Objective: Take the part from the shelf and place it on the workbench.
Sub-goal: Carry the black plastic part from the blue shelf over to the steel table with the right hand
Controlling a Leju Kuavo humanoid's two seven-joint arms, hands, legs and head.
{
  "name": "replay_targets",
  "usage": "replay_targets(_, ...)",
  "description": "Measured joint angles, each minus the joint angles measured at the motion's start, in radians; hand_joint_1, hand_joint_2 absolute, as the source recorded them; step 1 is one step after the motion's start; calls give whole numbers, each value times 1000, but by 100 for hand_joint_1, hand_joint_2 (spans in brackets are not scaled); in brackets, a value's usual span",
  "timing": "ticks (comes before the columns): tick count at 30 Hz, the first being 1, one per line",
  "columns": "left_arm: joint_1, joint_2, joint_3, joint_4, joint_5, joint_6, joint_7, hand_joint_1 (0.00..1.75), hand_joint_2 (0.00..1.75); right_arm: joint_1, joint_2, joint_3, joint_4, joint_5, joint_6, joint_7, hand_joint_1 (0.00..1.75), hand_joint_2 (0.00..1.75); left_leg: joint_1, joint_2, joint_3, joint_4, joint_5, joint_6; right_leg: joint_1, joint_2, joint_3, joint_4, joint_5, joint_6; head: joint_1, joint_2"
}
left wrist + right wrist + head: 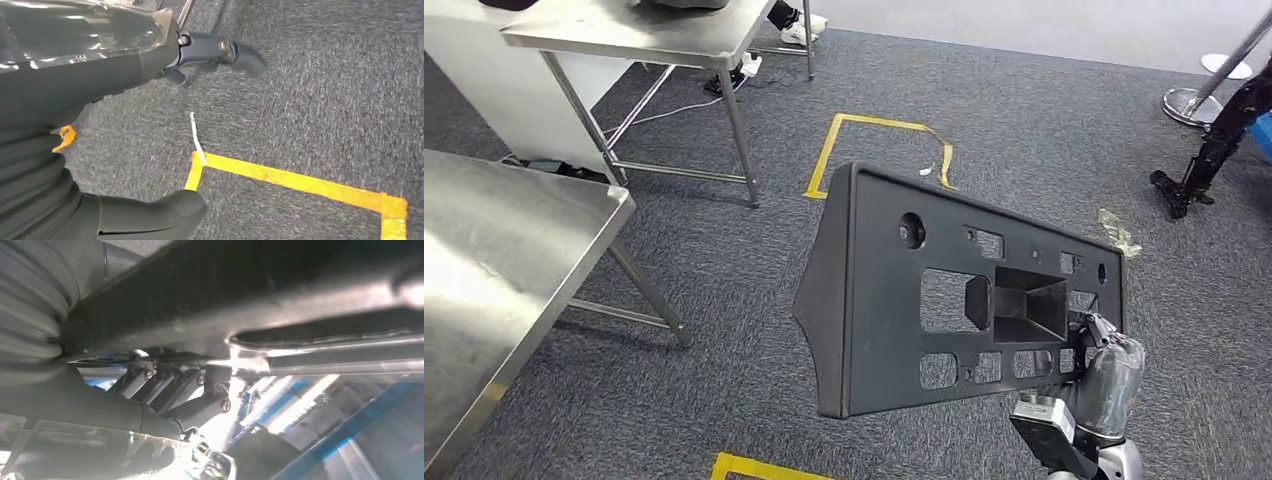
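The part (924, 300) is a wide black plastic panel with several cut-outs and a boxed recess. It hangs tilted above the carpet in the head view. My right hand (1102, 362) grips it at its lower right end, fingers hooked into the panel's edge. In the right wrist view the dark fingers (190, 390) press against the part (240, 295) from below. My left hand (150, 125) hangs over the carpet with thumb and fingers apart and nothing between them. The steel workbench (494, 270) stands at the left.
A second steel table (634, 35) stands at the back left, with cables on the floor under it. Yellow tape marks (879, 150) lie on the grey carpet. A black stand (1199, 165) and a chrome post base (1189, 100) are at the far right.
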Motion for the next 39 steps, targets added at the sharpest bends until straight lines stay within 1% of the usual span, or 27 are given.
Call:
replay_targets(1,-3,-2,-5,0,-5,-1,4,0,175,14,-1,-12,-10,3,0,-1,166,175,0,-13,-1,0,1,3,-2,30,-30,68,-30,-3,0,0)
replay_targets(2,-5,-3,-10,0,-10,-2,7,0,175,27,-2,-22,-18,6,0,-1,166,175,0,-27,-2,0,2,5,-3,44,-65,139,-57,-5,0,0)
replay_targets(3,-6,-4,-15,0,-12,-3,9,0,175,39,-2,-31,-23,8,0,-1,166,175,0,-41,-3,0,2,5,-5,50,-92,191,-72,-2,0,0)
replay_targets(4,-7,-4,-18,0,-14,-3,12,0,175,49,-2,-39,-28,9,0,-1,166,175,0,-56,-3,1,2,5,-7,52,-103,210,-72,4,0,0)
replay_targets(5,-7,-5,-21,0,-15,-3,13,0,175,57,-2,-45,-33,11,0,-1,166,175,1,-70,-2,2,3,4,-10,54,-94,184,-54,13,0,0)
replay_targets(6,-7,-5,-23,0,-16,-4,15,0,175,62,-2,-50,-38,12,0,-1,166,175,2,-84,-1,3,3,3,-15,61,-65,120,-24,24,0,0)
replay_targets(8,-8,-6,-25,-1,-17,-4,17,0,175,68,-2,-57,-48,14,0,-2,166,175,3,-109,-1,7,2,-6,-25,99,-1,-23,32,40,1,0)
replay_targets(10,-9,-6,-28,-1,-18,-6,18,0,175,76,-1,-64,-57,18,0,-2,166,175,1,-129,-7,9,3,-19,-26,120,25,-79,53,33,0,0)
replay_targets(12,-7,-4,-30,0,-19,-8,20,0,175,85,1,-69,-65,22,0,-2,166,175,1,-143,-13,6,8,-31,-22,103,27,-79,58,17,-1,0)
replay_targets(14,-5,-4,-33,0,-19,-10,20,0,175,90,3,-73,-74,24,0,-2,166,175,1,-104,-26,31,-10,-40,-24,81,29,-82,63,1,-3,0)
replay_targets(16,-7,-4,-36,0,-20,-11,21,0,175,96,4,-78,-83,25,0,-2,166,175,0,-38,-69,124,-68,-46,-21,56,29,-83,63,-13,-5,0)
replay_targets(17,-9,-4,-37,0,-21,-11,21,0,175,100,4,-80,-85,25,0,-3,166,175,1,-21,-101,193,-102,-49,-18,41,28,-83,62,-18,-6,0)
replay_targets(19,-9,-4,-39,0,-22,-10,21,0,175,107,5,-85,-87,21,0,-6,166,175,3,-14,-147,293,-136,-51,-13,12,27,-83,60,-21,-6,0)
replay_targets(20,-8,-4,-40,0,-23,-9,22,0,175,110,5,-89,-89,18,0,-10,166,175,3,-13,-147,295,-128,-51,-11,-2,28,-83,59,-22,-6,0)
replay_targets(21,-8,-4,-42,0,-24,-7,22,0,175,113,6,-93,-92,15,0,-14,166,175,3,-8,-124,255,-102,-49,-10,-15,30,-83,58,-23,-6,0)
replay_targets(24,-12,-4,-47,-1,-29,-5,26,0,175,125,8,-107,-104,7,0,-26,166,175,-5,46,-12,56,-27,-34,-2,-46,37,-82,51,-20,-5,0)
replay_targets(25,-13,-4,-49,-1,-31,-5,27,0,175,129,9,-112,-108,5,0,-29,166,175,-9,57,5,24,-21,-29,1,-55,39,-82,49,-16,-5,0)
replay_targets(27,-15,-3,-50,-1,-34,-5,28,0,175,135,10,-118,-115,2,0,-34,166,175,-16,42,4,13,-20,-20,3,-73,42,-84,48,-9,-4,0)
replay_targets(28,-14,-3,-51,-1,-35,-5,28,0,175,137,11,-120,-118,1,0,-35,166,175,-14,32,5,8,-16,-14,2,-69,41,-81,45,-4,-5,0)
replay_targets(30,-15,-4,-51,-1,-35,-5,28,0,175,141,12,-124,-123,1,0,-36,166,175,-7,11,9,-4,-6,-1,-1,-22,25,-42,23,2,-4,0)
replay_targets(32,-18,-6,-52,-2,-35,-5,29,0,175,150,12,-132,-125,0,0,-36,166,175,-1,-13,9,-8,0,6,-6,36,-28,72,-30,0,-2,0)
replay_targets(34,-18,-8,-52,-2,-35,-5,29,0,175,156,13,-136,-126,0,0,-36,166,175,0,-41,7,-7,2,6,-10,50,-83,186,-68,5,-2,0)
replay_targets(35,-17,-8,-52,-2,-35,-5,29,0,175,157,13,-138,-126,0,0,-36,166,175,1,-56,7,-6,3,4,-14,51,-89,196,-65,14,-2,0)
replay_targets(36,-16,-9,-52,-2,-35,-5,29,0,175,159,13,-140,-126,1,0,-36,166,175,4,-71,7,-5,4,2,-18,53,-75,165,-45,25,-2,0)
replay_targets(37,-16,-9,-52,-2,-35,-5,29,0,175,160,13,-142,-127,1,0,-36,166,175,7,-86,7,-2,4,-2,-25,60,-44,100,-15,39,-2,0)
replay_targets(38,-16,-9,-52,-2,-35,-5,29,0,175,160,14,-143,-127,1,0,-36,166,175,9,-100,5,2,3,-8,-33,85,-11,29,10,51,-1,0)
replay_targets(39,-16,-8,-52,-2,-35,-5,29,0,175,161,14,-144,-128,1,0,-36,166,175,9,-114,1,8,2,-16,-37,105,14,-27,29,55,-1,0)
